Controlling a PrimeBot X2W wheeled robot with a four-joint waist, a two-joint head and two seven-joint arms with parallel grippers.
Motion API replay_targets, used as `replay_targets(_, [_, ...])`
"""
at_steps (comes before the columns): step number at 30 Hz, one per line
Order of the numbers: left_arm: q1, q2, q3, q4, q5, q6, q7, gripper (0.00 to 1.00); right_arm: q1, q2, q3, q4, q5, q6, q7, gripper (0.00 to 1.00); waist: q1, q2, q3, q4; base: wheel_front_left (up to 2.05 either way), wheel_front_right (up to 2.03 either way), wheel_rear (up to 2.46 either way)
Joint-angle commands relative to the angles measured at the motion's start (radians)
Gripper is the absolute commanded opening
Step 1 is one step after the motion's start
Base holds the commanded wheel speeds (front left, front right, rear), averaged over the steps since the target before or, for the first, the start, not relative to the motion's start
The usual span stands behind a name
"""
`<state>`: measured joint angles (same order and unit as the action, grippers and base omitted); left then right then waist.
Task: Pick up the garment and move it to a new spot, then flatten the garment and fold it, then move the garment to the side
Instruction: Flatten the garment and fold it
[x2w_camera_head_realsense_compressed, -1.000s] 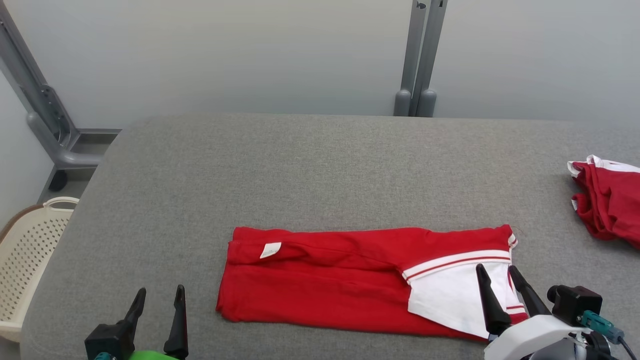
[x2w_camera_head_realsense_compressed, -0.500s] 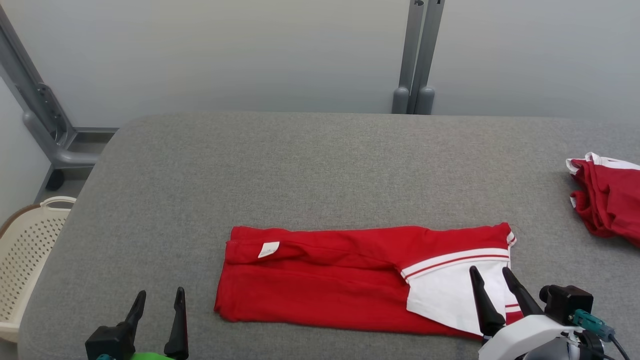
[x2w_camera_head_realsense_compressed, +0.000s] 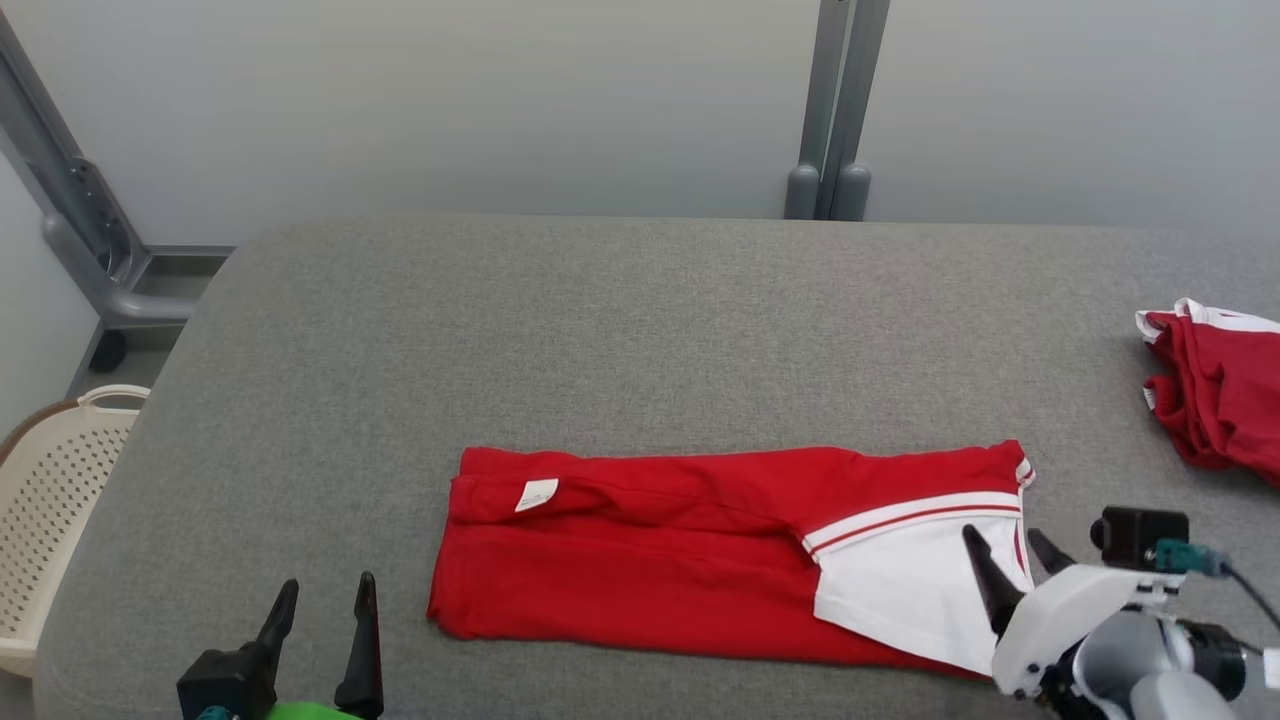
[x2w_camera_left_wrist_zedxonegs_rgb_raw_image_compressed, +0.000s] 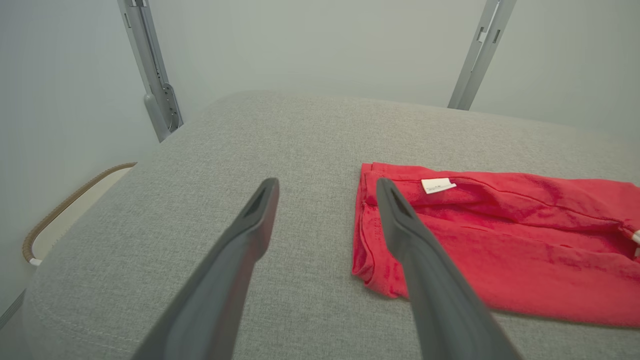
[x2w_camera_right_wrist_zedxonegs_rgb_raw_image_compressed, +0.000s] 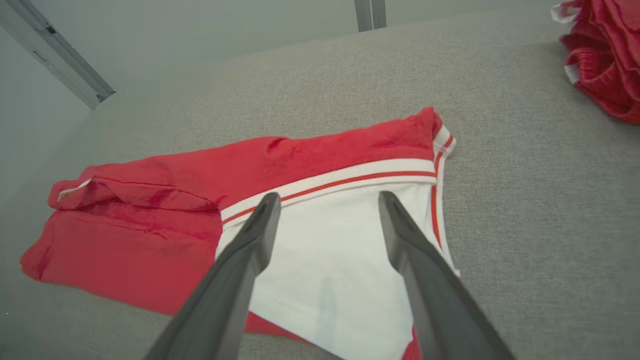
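Head view has the red garment (x2w_camera_head_realsense_compressed: 640, 560) lying as a long folded band on the grey worktop (x2w_camera_head_realsense_compressed: 600, 330), close to my near edge. Its white panel (x2w_camera_head_realsense_compressed: 900, 590) is at my right end and a small label (x2w_camera_head_realsense_compressed: 537, 494) is near my left end.

My right jaws stand wide apart and hold nothing, poised over the near corner of the white panel. The right wrist view looks between them onto that white cloth. My left jaws are just as wide and just as empty, near the garment's left end over bare worktop.

I judge the next grasp to be the risky part. If my right jaws bite too shallow they may catch only the top layer, and the fold would peel open as I lift. If my left side grips off the edge, the band would rise unevenly and twist. A pull toward me could drag cloth over the worktop's edge. A second red heap (x2w_camera_head_realsense_compressed: 1220, 400) lies well apart at my far right, and carrying the garment that way could tangle the two.
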<state>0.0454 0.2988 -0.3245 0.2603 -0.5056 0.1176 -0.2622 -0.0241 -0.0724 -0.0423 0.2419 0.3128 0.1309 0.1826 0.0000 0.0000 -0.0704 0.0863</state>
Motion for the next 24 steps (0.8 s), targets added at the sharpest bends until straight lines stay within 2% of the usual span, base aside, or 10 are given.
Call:
replay_targets(1, [-0.014,0.001,-0.002,-0.004,-0.003,0.001,0.001,1.00,-0.024,-0.007,-0.016,-0.010,-0.011,0.000,0.043,1.00,0.0000,0.0000,0.003,0.000,0.00,0.00,0.00])
replay_targets(4, [-0.020,0.001,-0.005,-0.007,-0.008,-0.003,0.003,1.00,-0.072,-0.027,-0.082,-0.038,-0.090,0.000,0.206,1.00,0.0000,0.0000,0.013,0.001,0.00,0.00,0.00])
replay_targets(8, [-0.033,-0.003,-0.013,-0.008,-0.005,-0.007,0.006,1.00,-0.126,-0.011,-0.203,-0.021,-0.215,0.000,0.400,1.00,0.0000,0.0000,0.030,0.008,0.00,0.00,0.00])
replay_targets(12, [-0.050,-0.007,-0.025,-0.005,0.001,-0.013,0.007,1.00,-0.173,0.004,-0.273,0.011,-0.281,0.000,0.509,1.00,0.0000,0.0000,0.046,0.025,0.00,0.00,0.00])
replay_targets(19, [-0.079,-0.010,-0.038,0.002,0.008,-0.019,0.008,1.00,-0.209,0.016,-0.294,0.063,-0.308,0.000,0.562,1.00,0.0000,0.0000,0.082,0.049,0.00,0.00,0.00])
replay_targets(24, [-0.102,-0.013,-0.047,0.008,0.008,-0.027,0.012,1.00,-0.248,0.018,-0.307,0.101,-0.322,0.000,0.549,1.00,0.0000,0.0000,0.119,0.063,0.00,0.00,0.00])
